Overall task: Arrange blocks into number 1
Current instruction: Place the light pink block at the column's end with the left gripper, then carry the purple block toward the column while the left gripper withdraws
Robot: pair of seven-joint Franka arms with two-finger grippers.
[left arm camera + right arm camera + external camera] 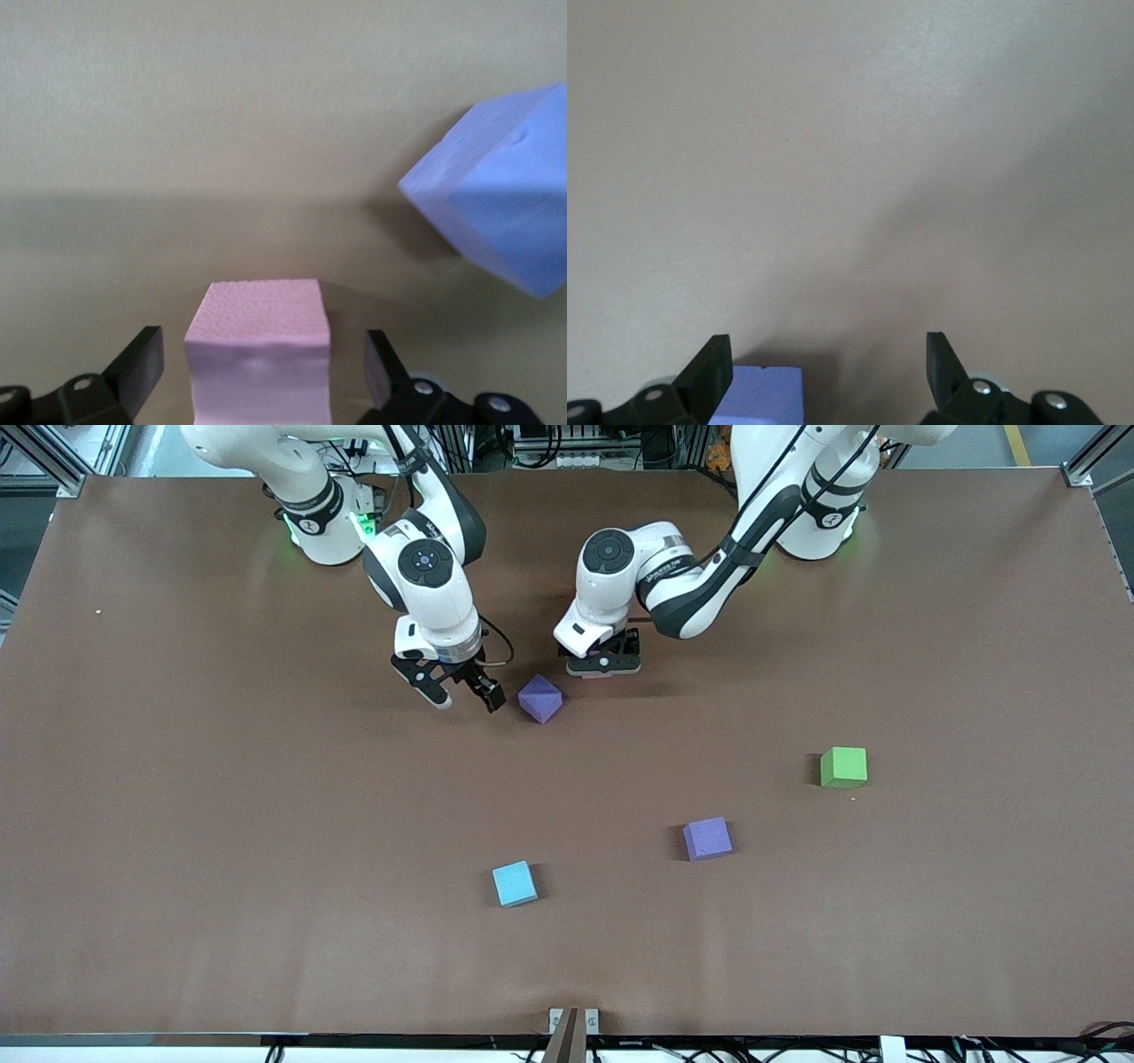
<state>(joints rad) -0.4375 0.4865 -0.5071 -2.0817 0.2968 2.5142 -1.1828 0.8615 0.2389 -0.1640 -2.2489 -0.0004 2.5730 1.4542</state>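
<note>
Right, I see my left gripper [605, 664] low over the table [177, 779], fingers [137, 363] spread apart, with a pink block [261, 350] standing between them and touching neither finger. In the front view only a pink sliver shows under that gripper. My right gripper [461, 693] hangs with its fingers [440, 698] wide apart and nothing in them, just beside a purple block [539, 698] set corner-on to the front camera. A second purple block [707, 838] sits nearer the front camera, well apart from the first. A blue cube [515, 883] and a green cube [842, 767] lie apart from both.
</note>
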